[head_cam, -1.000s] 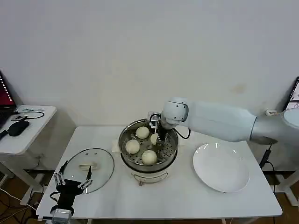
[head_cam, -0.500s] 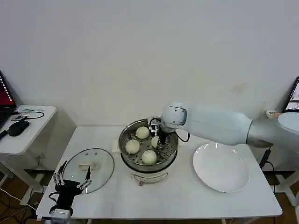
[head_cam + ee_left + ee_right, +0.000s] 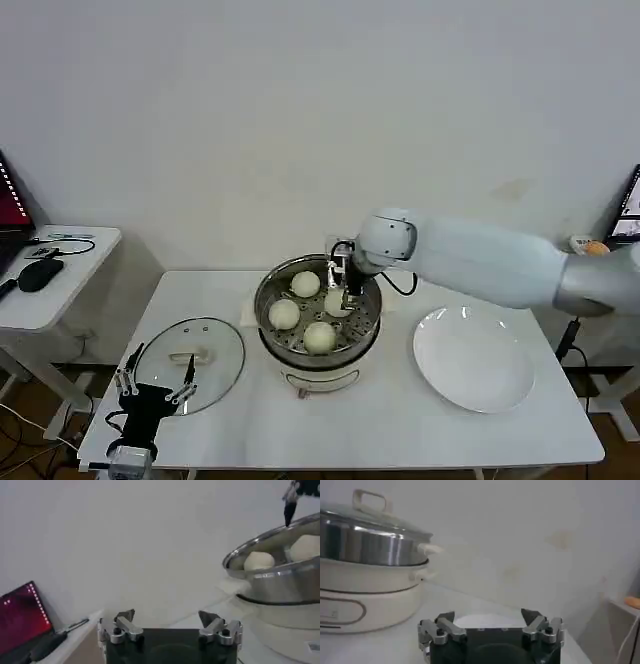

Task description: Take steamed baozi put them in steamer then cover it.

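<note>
Right gripper (image 3: pixel 343 285) low over the steamer (image 3: pixel 268 300), at the end of the long white arm. Jaws wide apart in the right wrist view (image 3: pixel 490 628), nothing between them.

Four steamed baozi inside the steamer, on the tray with holes. One baozi (image 3: pixel 337 303) right under the right jaws, too close to tell if touching. Another (image 3: pixel 305 284) just beside those jaws, toward the robot's left. Two more, (image 3: pixel 284 314) and (image 3: pixel 319 337), a bit further from the jaws, on the side nearer the robot.

Steamer open on top, on its white base, in the middle of the white bench (image 3: pixel 380 420).

Left gripper (image 3: pixel 155 390) raised at the near left edge of the bench, well apart from the steamer. Jaws wide in the left wrist view (image 3: pixel 170 627), holding nothing. Round glass lid (image 3: pixel 190 350) flat on the bench just ahead of the left jaws, handle up.

White plate (image 3: pixel 472 358) on the bench to the robot's right of the right jaws, near the steamer but not touching.

From the left jaws, steamer (image 3: pixel 270 575) ahead, with two baozi (image 3: pixel 259 560) over the rim.
</note>
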Robot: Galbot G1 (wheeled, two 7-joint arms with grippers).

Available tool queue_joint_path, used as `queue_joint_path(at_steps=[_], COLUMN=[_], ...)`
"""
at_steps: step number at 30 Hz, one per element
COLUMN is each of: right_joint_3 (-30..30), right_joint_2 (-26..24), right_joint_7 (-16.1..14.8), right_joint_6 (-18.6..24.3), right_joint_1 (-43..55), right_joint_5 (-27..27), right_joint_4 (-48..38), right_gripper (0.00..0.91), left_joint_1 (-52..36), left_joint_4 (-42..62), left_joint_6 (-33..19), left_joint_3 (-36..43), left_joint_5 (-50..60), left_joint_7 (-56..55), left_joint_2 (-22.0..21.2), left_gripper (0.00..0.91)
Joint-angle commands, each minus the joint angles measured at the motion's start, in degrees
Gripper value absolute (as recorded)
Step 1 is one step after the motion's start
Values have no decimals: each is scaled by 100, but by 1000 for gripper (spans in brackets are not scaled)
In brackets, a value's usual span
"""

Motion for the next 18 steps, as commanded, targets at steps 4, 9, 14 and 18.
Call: queue_joint_path(at_steps=[4,9,14,18], right_joint_3=[1989,5031,8885,10596], right_joint_2=[-2243,-2570,-1614,-615], right_joint_7=[3875,4593,4177,3629], right_joint_6=[1684,2499,3329,3977], right_joint_1=[-1910,-4638,-7997,-9459], right_joint_5=[137,-908,-2294,-2408], right_joint_4=[1901,2224,2615,2701], right_gripper=[907,907,907,907], left_joint_1=[-41,-62,-142,-183], left_joint_4=[-51,36,144,401], left_joint_6=[133,140,78,-11], left_joint_3=[82,120,98,80], left_joint_5=[-63,-95,-28,524], left_joint_7=[-50,-117,-114,-296], left_joint_2=[-27,-17,21,189], left_gripper=[907,907,907,907])
